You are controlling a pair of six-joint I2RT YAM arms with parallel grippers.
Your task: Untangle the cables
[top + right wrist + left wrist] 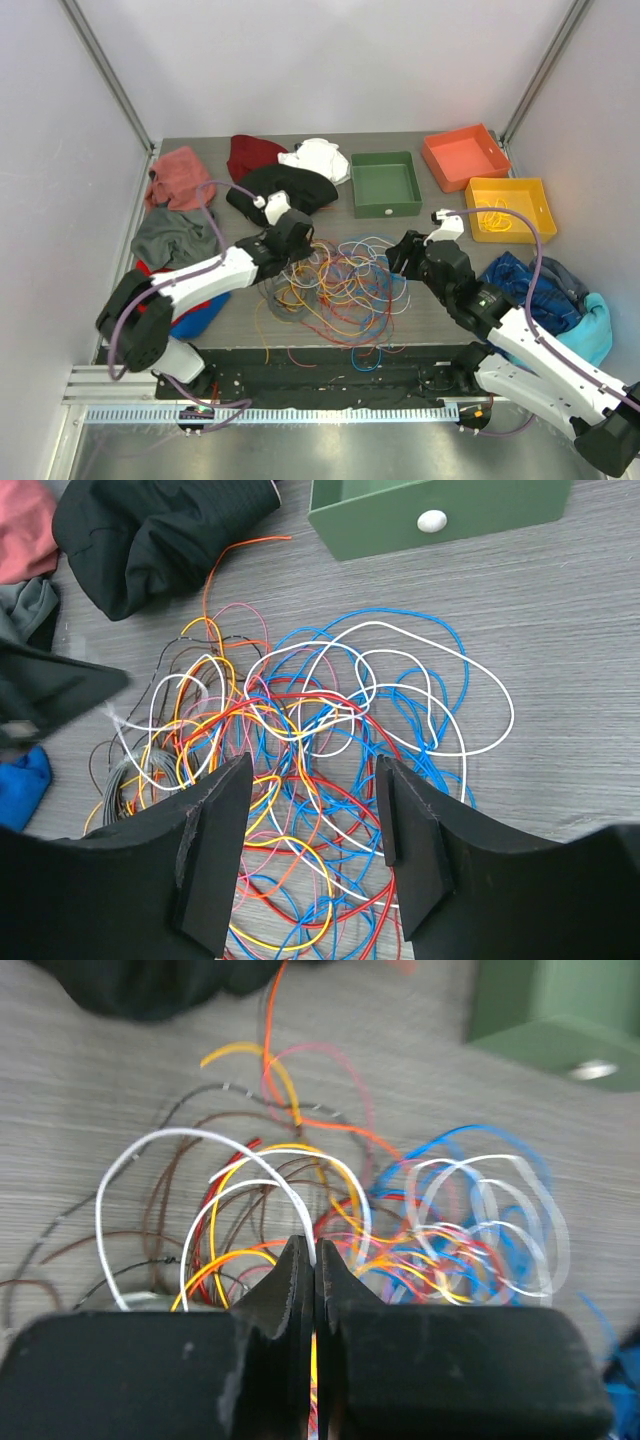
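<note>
Clamped in left gripper (314, 1248), clear from its wrist view only: a thin looping white cable from the multicoloured wire cables (400, 1230); right gripper (312, 770) spread apart above them.

Green tray (387, 209), orange tray (463, 157), yellow tray (508, 183); black garment (290, 185).

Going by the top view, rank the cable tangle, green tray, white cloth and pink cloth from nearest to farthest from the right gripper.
1. Cable tangle, on the table just left of the right gripper.
2. Green tray, straight behind the gripper toward the back.
3. White cloth, at the back, left of the tray.
4. Pink cloth, far left edge.
</note>
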